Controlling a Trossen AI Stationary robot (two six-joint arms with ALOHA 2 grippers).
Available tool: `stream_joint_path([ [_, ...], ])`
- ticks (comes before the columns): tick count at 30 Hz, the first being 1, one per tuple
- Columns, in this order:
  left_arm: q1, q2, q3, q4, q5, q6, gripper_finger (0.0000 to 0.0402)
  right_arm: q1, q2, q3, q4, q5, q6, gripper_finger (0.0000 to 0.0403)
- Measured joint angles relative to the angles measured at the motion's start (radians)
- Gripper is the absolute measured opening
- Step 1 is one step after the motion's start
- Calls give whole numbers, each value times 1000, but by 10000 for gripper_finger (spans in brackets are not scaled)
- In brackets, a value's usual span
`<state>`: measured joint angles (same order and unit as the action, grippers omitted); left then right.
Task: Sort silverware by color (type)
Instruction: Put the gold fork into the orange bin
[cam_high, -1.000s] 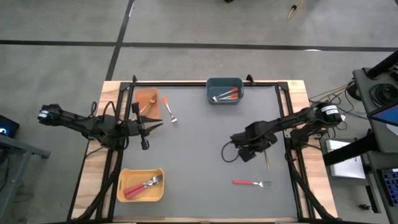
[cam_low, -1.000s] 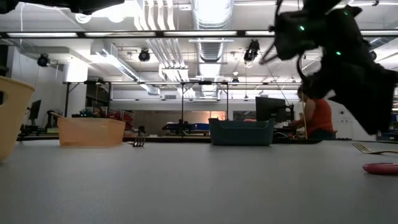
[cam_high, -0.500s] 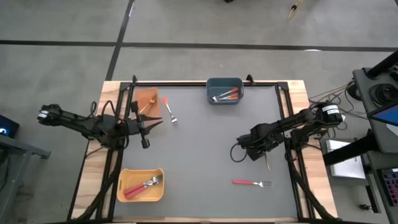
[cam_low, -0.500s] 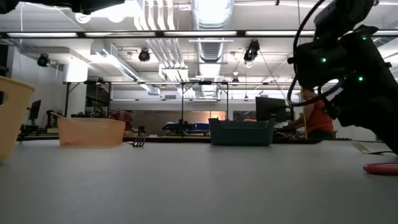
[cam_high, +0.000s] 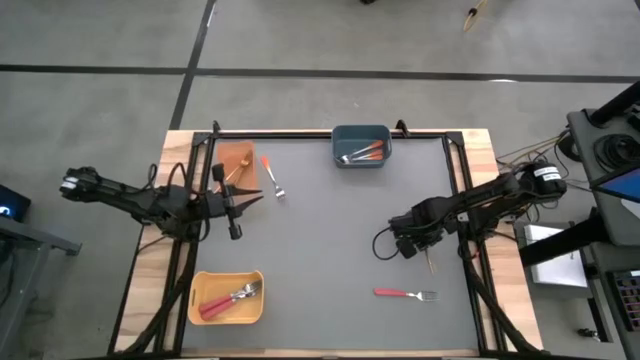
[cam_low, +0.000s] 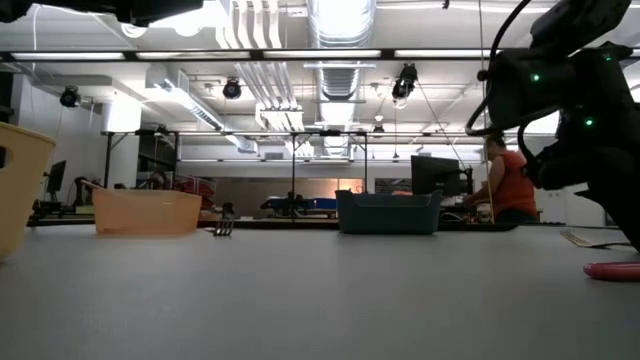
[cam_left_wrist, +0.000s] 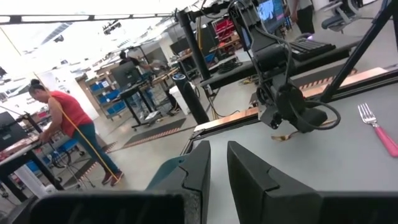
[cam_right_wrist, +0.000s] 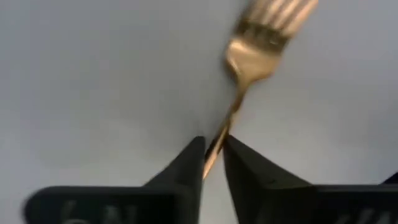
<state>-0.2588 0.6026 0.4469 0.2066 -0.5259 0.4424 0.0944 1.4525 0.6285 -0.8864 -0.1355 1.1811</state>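
A thin gold fork (cam_right_wrist: 261, 37) lies right of the table's middle, and my right gripper (cam_right_wrist: 213, 163) is shut on its handle; in the high view the gold fork (cam_high: 431, 264) sticks out toward the near edge from under the right gripper (cam_high: 420, 249). A red-handled fork (cam_high: 405, 294) lies nearer the front edge. An orange-handled fork (cam_high: 272, 178) lies beside the orange bin (cam_high: 238, 152). At the table's left side my left gripper (cam_left_wrist: 217, 168) hovers shut, holding nothing. My right gripper pinches the gold fork's thin handle (cam_right_wrist: 219, 144) between its two fingertips (cam_right_wrist: 194, 157), which come from above, pointing down. The tines (cam_right_wrist: 280, 15) point away from the fingers. Whether the fork is off the table I cannot tell.
A blue-grey bin (cam_high: 361, 133) with orange-handled forks stands at the far edge. A yellow bin (cam_high: 200, 283) holding red-handled forks stands at the near left. The table's middle is bare grey mat (cam_high: 320, 250). People stand in the room beyond the table.
My right gripper has gone toward the table's right edge and down onto the gold fork. The fork lies about where it was. My left arm has kept still.
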Motion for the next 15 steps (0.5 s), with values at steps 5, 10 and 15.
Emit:
stream_joint_path([
  [5, 0, 12, 0, 0, 0, -35, 36, 0, -5, -6, 13, 9, -1, 16],
  [10, 0, 42, 0, 0, 0, -69, 36, 1, -47, 18, 2, 42, -2, 15],
  [15, 0, 71, 0, -1, 1, -90, 36, 13, -134, 92, 16, 233, 18, 14],
])
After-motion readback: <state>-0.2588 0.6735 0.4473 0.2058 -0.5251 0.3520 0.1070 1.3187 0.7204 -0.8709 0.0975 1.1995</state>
